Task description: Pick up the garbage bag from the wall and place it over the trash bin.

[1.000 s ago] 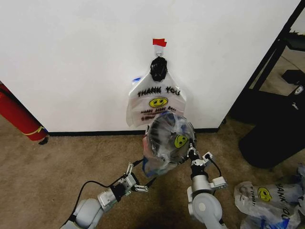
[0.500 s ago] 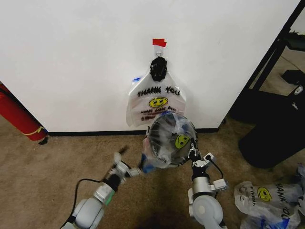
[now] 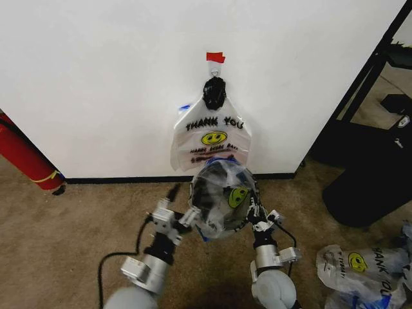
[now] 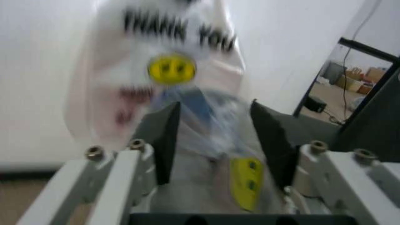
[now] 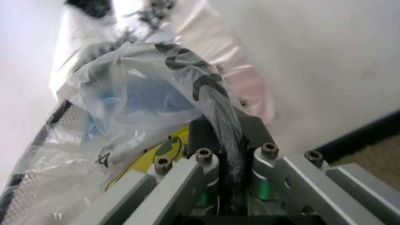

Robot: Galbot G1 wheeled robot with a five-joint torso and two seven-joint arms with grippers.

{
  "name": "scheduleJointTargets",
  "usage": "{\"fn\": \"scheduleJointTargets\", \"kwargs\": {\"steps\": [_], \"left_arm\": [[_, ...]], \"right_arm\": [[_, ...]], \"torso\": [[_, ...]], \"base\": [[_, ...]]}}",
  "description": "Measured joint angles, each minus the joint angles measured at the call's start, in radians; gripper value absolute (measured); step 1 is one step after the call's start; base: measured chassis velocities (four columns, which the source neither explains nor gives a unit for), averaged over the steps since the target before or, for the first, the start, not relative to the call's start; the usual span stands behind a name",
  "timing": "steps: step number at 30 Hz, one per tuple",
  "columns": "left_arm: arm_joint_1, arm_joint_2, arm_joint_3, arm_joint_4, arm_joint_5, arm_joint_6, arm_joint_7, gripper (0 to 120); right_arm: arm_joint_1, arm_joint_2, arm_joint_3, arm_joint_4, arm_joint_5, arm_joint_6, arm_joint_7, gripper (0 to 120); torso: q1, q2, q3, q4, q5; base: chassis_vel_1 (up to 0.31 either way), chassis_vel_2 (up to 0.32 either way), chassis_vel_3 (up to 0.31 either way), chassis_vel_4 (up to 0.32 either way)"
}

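Against the white wall (image 3: pixel 96 77), which runs down to a black baseboard, a bundle of bags (image 3: pixel 211 138) printed "THANK YOU" hangs from a black hook beneath a strip of red tape (image 3: pixel 215 57). Just below it, lifted off the brown carpet (image 3: pixel 64 225), is the trash bin (image 3: pixel 212 193), its round black mesh mouth turned toward the head camera and draped with the garbage bag (image 3: pixel 222 199), smiley face showing. The right gripper (image 5: pixel 226 154) is clamped on the bin's dark rim, plastic pinched with it. The left gripper (image 4: pixel 216 140) has its fingers spread apart, with nothing between them, at the bagged bin's left side.
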Motion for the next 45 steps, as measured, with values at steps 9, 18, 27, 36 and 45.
{"fn": "scheduleJointTargets", "kwargs": {"steps": [9,18,27,36,45], "left_arm": [[-0.112,-0.020,0.060,0.016,-0.232,0.179,-0.131,12],[-0.268,-0.050,0.120,0.122,-0.339,0.288,-0.341,0],[-0.385,-0.086,0.171,0.226,-0.304,0.357,-0.462,0],[-0.477,-0.081,0.182,0.322,-0.270,0.390,-0.494,0],[-0.537,-0.082,0.185,0.413,-0.258,0.393,-0.495,0]], "right_arm": [[0.030,-0.023,-0.001,-0.030,-0.065,0.030,-0.131,1],[0.043,-0.034,-0.020,-0.033,-0.112,0.009,-0.164,1],[0.015,-0.044,-0.025,0.017,-0.130,0.001,-0.188,1],[-0.009,-0.045,-0.042,0.029,-0.142,0.020,-0.221,1],[-0.021,-0.045,-0.051,0.050,-0.142,0.031,-0.248,1]], "torso": [[0.000,0.000,0.000,0.0001,0.0000],[0.000,0.000,0.000,-0.0001,0.0000],[0.000,0.000,0.000,0.0000,-0.0001],[0.000,0.000,0.000,0.0000,-0.0001],[0.000,0.000,0.000,0.0000,-0.0001]], "base": [[0.000,0.000,0.000,0.000],[0.000,0.000,0.000,0.000],[0.000,0.000,0.000,0.000],[0.000,0.000,0.000,0.000],[0.000,0.000,0.000,0.000]]}}
